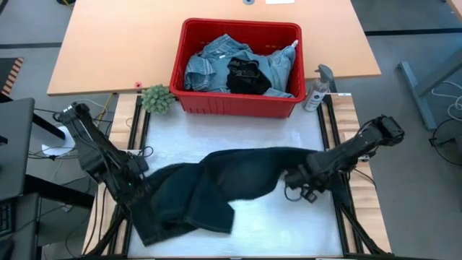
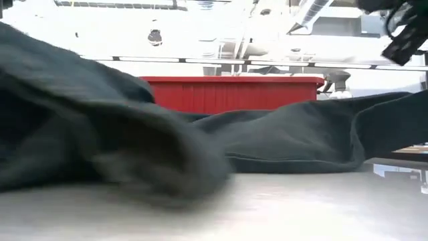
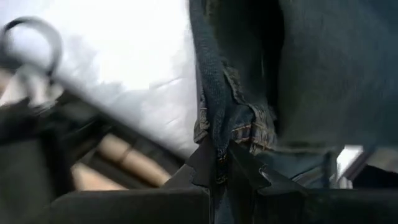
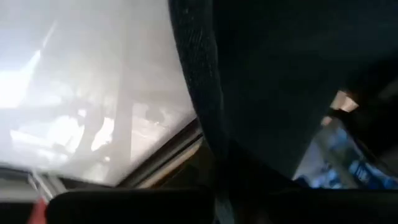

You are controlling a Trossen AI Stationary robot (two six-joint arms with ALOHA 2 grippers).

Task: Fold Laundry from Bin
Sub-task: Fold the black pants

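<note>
A dark blue denim garment (image 1: 231,180) of the laundry stretches across the white mat from left to right, its middle resting on the mat (image 2: 287,137). My left gripper (image 1: 136,180) is at the garment's left end, shut on it (image 3: 217,152). My right gripper (image 1: 297,180) is at the garment's right end, where dark cloth (image 4: 280,93) covers it. The red bin (image 1: 238,68) stands at the far side of the mat, with light blue denim (image 1: 209,65) and a black piece (image 1: 249,76) inside. My left gripper pinches a stitched, bunched hem edge (image 3: 233,134) at the garment's left end between its two fingers (image 3: 202,165). It comes from above, pointing steeply down. The cloth beside the hold is raised, and the garment's near left part (image 1: 180,217) lies heaped on the mat.
A small green plant (image 1: 157,97) sits at the bin's left corner and a spray bottle (image 1: 317,88) at its right. Dark rails (image 1: 328,123) run along both sides of the mat. Bare mat (image 1: 289,224) shows near the front right.
</note>
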